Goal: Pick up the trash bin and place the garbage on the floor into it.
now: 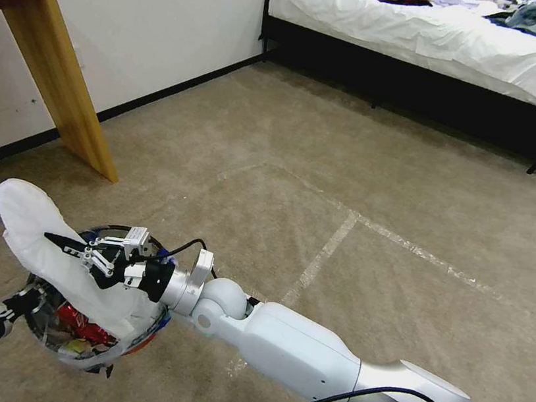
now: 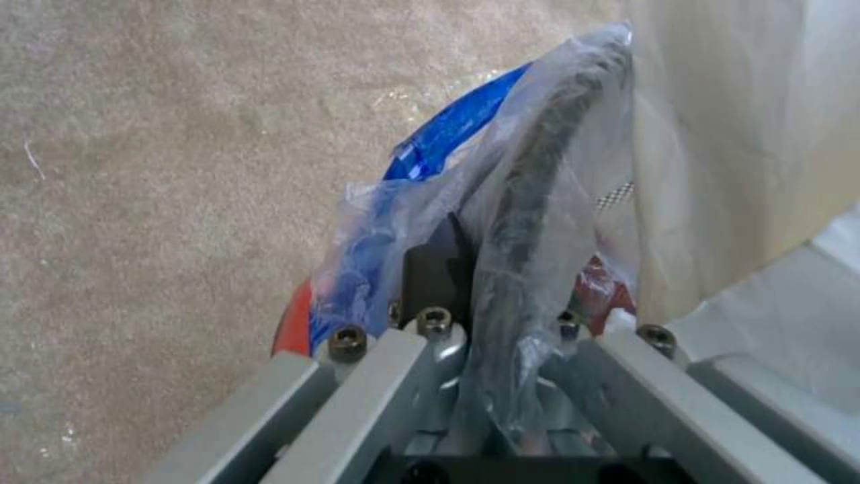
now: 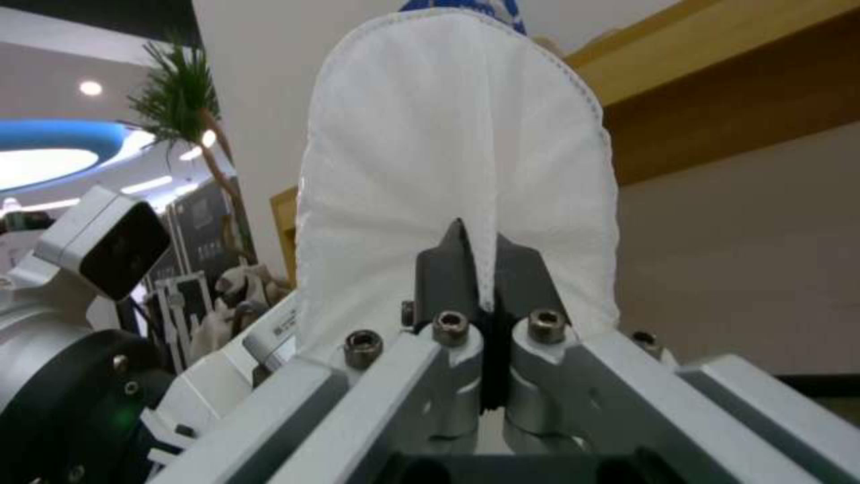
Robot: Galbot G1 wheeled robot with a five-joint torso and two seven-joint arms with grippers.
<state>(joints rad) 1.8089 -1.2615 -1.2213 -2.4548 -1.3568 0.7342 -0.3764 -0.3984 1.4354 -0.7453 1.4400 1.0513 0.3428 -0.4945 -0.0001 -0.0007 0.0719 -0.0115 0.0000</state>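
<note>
Head view, bin: the bin (image 1: 87, 329) hangs low at my left, just above the floor (image 1: 349, 192), tilted so I see into its mouth.
Head view, contents: red crushed litter (image 1: 78, 329) lies at the bottom, inside the clear liner.
Head view, left gripper: the left gripper (image 1: 19, 303) meets the bin's rim at its near-left edge.
Head view, right gripper: the right gripper (image 1: 75, 247) reaches across from my right, over the bin's mouth, with a white slipper (image 1: 43, 242) in its jaws.
Head view, slipper: its lower end rests inside the bin; its rounded end sticks out up and to the left.
Left wrist view, grip: the left gripper (image 2: 488, 269) is pressed together on the dark rim and liner (image 2: 537, 168), holding the bin clear of the carpet.
Right wrist view, grip: the right gripper (image 3: 475, 262) pinches a fold at the slipper's (image 3: 457, 154) middle, jaws closed tight on the cloth.
Handling, slipper: I judge it light, soft and floppy; a pinch at the middle fold suits it.
Handling, bin: I judge it light and stiff at the rim, though the liner looks slippery.
</note>
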